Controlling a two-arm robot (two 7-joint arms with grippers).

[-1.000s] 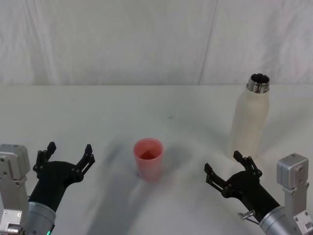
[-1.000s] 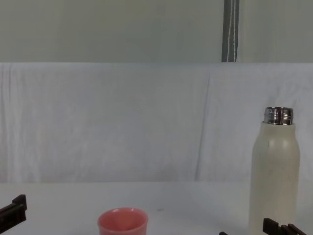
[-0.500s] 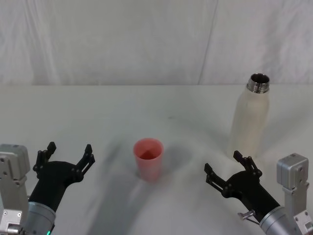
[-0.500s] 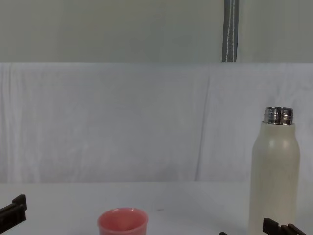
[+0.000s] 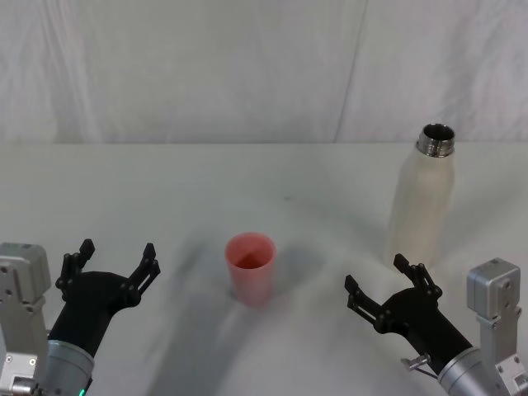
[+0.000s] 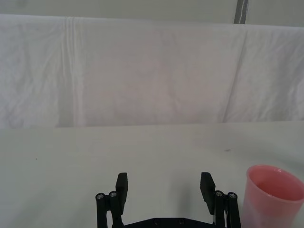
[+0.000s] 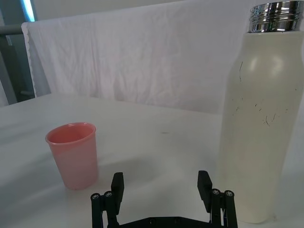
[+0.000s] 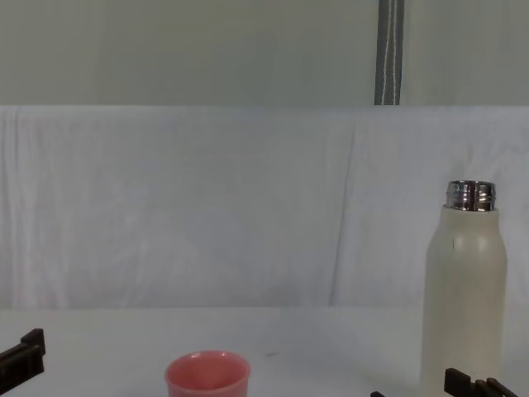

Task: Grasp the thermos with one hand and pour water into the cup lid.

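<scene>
The thermos [image 5: 421, 202] [image 7: 263, 114] [image 8: 464, 298] stands upright and uncapped at the right of the white table, its steel neck open. The pink cup lid [image 5: 251, 268] [image 6: 273, 192] [image 7: 73, 154] [image 8: 207, 376] sits upright near the table's middle. My right gripper [image 5: 384, 285] [image 7: 160, 183] is open, low over the table just in front of the thermos and slightly to its left, touching nothing. Left of the cup lid, my left gripper [image 5: 113, 257] [image 6: 165, 184] is open and holds nothing. No water is visible.
A white cloth [image 5: 247, 66] hangs behind the table as a backdrop. A grey pole [image 8: 390, 51] rises behind it. Bare tabletop [image 5: 165, 190] stretches between the cup lid and the back edge.
</scene>
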